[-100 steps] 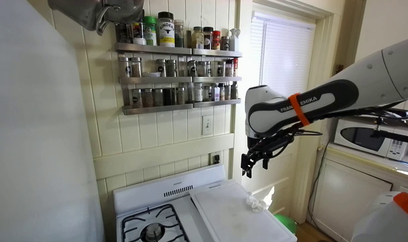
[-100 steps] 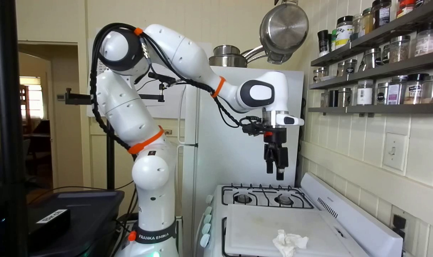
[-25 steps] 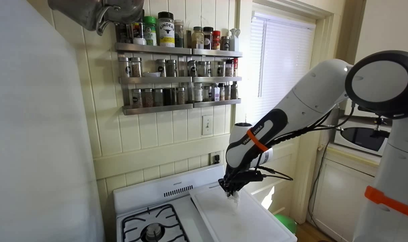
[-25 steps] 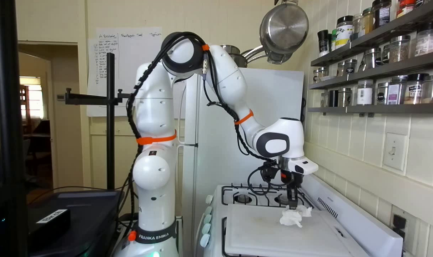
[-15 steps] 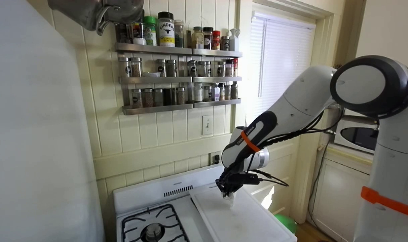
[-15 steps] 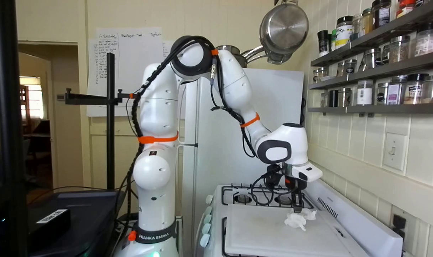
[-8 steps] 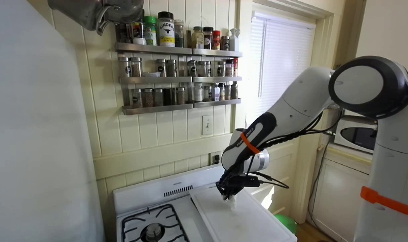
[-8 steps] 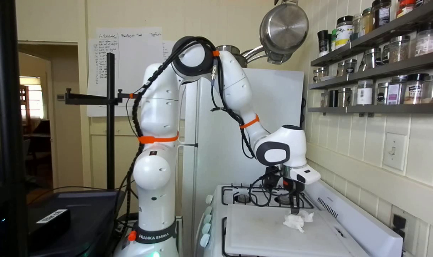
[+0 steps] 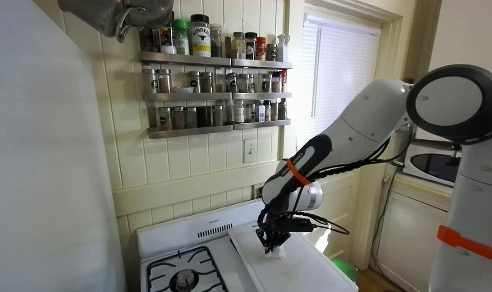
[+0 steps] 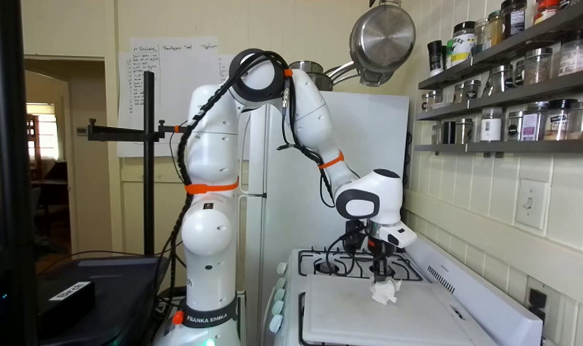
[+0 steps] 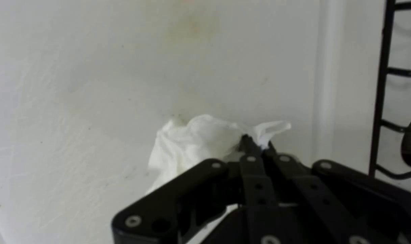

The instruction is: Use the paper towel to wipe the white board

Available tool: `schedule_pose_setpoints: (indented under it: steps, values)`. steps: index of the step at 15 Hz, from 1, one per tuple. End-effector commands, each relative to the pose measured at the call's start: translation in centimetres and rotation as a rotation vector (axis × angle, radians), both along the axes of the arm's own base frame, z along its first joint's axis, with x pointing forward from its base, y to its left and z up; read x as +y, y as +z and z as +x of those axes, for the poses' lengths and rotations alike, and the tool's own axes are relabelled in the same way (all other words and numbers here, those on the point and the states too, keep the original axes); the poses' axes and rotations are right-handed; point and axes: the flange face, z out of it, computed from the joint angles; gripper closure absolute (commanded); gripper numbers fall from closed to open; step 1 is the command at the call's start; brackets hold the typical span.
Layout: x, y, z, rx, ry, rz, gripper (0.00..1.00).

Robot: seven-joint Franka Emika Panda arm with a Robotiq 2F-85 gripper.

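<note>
With the gripper, pinching the towel, laid partly on the board.
Looks white, thin and crumpled, bunched at the grip into a small tuft, spread beside it in soft folds; lies on flat white, finely scratched, specked and yellow-stained; farther out, past black bars of the grate on the stove, up to metal shelves of lidded glass jars with brown or dark contents.
</note>
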Motion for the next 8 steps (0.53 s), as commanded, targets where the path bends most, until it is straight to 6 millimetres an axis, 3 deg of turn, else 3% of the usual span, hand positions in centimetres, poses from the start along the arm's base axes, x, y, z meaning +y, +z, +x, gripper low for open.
schedule_pose_setpoints:
  steps: [1,5,8]
  values:
    - [0.9,0.7,-2.6,0.069,0.132,0.08,0.99]
    - [-0.6,-0.3,-4.0,0.161,0.187,0.028,0.99]
    - [-2.6,-2.3,-3.7,0.154,0.152,-0.071,0.99]
